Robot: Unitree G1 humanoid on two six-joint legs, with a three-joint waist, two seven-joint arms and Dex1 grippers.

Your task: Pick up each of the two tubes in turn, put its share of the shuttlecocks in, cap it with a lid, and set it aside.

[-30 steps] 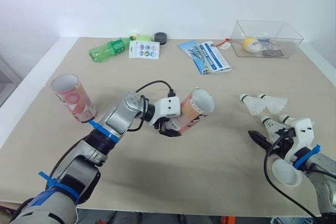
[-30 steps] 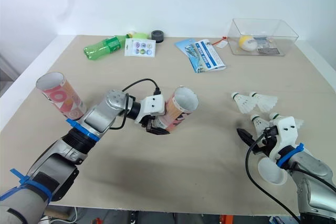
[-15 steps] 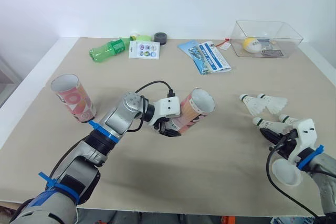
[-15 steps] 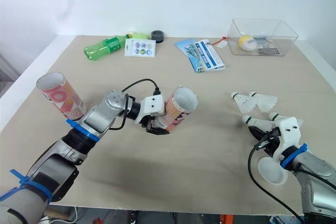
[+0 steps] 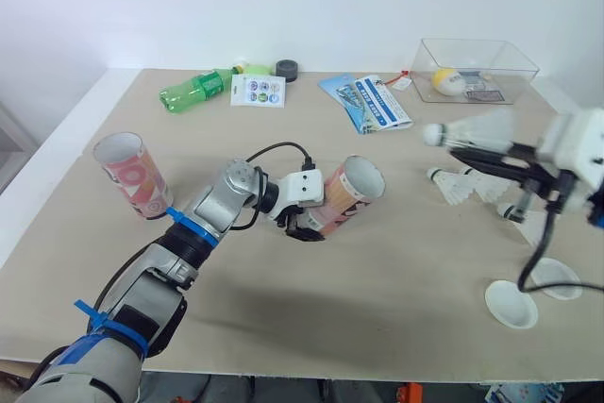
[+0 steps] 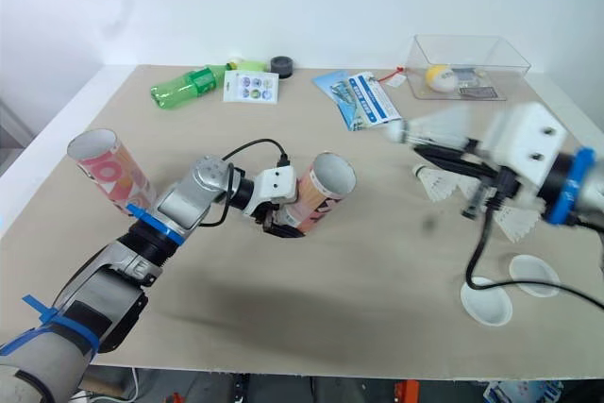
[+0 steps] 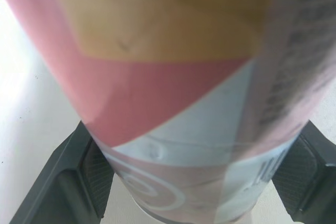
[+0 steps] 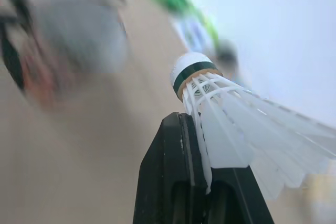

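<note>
The left claw (image 5: pixel 307 228) pinches the pink-and-white printed cardboard tube (image 5: pixel 347 197) over the middle of the surface (image 5: pixel 377 309), mouth tilted toward 2 o'clock, while at its 3 o'clock the right claw (image 5: pixel 462 148) grips a featherlight, crushable white feathered shuttlecock (image 5: pixel 472 131) by its skirt, probably best held gently near the cork.

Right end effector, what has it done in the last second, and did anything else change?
The right end effector has closed on a white feathered shuttlecock and lifted it off the table, swinging toward the tilted pink patterned cardboard tube. The left end effector still grips that tube; the second pink tube stands upright as before.
</note>
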